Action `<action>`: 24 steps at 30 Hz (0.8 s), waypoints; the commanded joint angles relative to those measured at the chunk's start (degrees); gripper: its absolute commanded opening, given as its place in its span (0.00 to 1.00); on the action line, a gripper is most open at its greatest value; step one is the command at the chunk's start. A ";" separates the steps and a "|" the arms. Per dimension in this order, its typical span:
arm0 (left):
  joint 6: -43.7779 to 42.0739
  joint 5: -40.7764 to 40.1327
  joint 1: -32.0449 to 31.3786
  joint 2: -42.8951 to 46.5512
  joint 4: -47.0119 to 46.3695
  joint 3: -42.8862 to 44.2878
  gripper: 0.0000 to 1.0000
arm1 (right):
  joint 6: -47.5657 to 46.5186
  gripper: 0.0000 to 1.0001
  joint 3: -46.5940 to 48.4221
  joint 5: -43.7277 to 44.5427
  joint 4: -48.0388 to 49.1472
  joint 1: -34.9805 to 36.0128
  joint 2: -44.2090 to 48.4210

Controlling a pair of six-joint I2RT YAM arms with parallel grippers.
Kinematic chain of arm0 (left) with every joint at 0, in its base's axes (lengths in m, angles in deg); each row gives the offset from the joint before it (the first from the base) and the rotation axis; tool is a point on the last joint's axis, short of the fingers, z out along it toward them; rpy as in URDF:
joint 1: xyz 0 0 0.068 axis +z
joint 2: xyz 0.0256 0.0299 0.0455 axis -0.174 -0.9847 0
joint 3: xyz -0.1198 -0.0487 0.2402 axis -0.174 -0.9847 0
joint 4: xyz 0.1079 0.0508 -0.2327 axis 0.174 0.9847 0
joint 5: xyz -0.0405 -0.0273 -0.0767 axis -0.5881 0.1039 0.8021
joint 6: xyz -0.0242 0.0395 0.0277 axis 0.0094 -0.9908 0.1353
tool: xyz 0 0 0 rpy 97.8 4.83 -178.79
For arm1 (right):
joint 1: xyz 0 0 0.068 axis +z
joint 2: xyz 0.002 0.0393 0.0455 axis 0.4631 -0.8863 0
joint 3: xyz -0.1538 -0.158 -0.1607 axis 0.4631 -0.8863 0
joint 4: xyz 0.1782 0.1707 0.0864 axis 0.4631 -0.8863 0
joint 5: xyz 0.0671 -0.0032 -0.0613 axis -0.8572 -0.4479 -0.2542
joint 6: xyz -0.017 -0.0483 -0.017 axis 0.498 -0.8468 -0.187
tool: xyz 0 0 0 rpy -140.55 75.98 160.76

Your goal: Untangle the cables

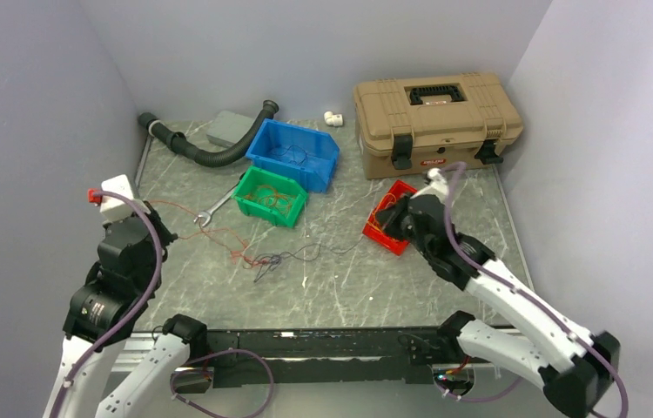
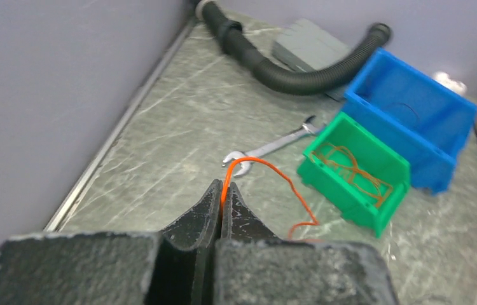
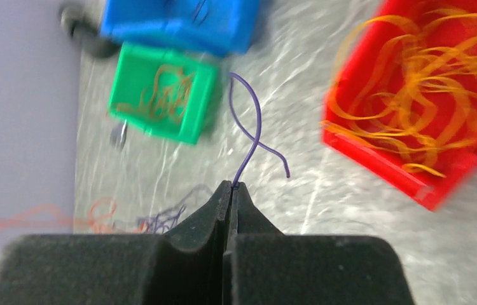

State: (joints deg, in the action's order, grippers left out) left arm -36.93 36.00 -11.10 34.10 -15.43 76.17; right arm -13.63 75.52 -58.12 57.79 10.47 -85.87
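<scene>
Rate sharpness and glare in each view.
Top external: sharp and evenly lit, with pale glare streaks on the table. Left wrist: crisp at the orange cable pinched in the left end effector, softer at the far right. Right wrist: blur smears the green bin and red bin; the purple cable in the right end effector reads fairly clear.

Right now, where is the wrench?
In the top view the wrench lies flat on the left half of the table, just left of the green bin, with the black hose behind it.
</scene>
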 commanded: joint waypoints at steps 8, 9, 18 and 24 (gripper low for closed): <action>-10.40 17.34 0.19 2.58 -12.19 -5.67 0.00 | -19.31 0.12 7.02 -28.28 15.06 10.49 -26.15; -10.75 17.07 0.17 2.35 -12.05 -5.74 0.00 | -20.09 0.24 7.67 -28.76 15.28 11.26 -28.15; -12.78 17.66 0.12 5.51 -14.83 -9.18 0.00 | -22.24 0.80 13.21 -32.45 19.58 14.31 -40.39; -13.90 16.98 0.12 6.34 -15.22 -10.34 0.00 | -28.15 0.80 21.48 -32.08 16.91 17.02 -51.07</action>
State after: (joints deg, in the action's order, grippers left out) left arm -49.08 52.81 -11.10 39.81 -27.60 66.23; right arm -37.13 91.35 -89.20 73.44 25.69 -132.10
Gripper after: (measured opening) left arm 0.014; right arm 0.804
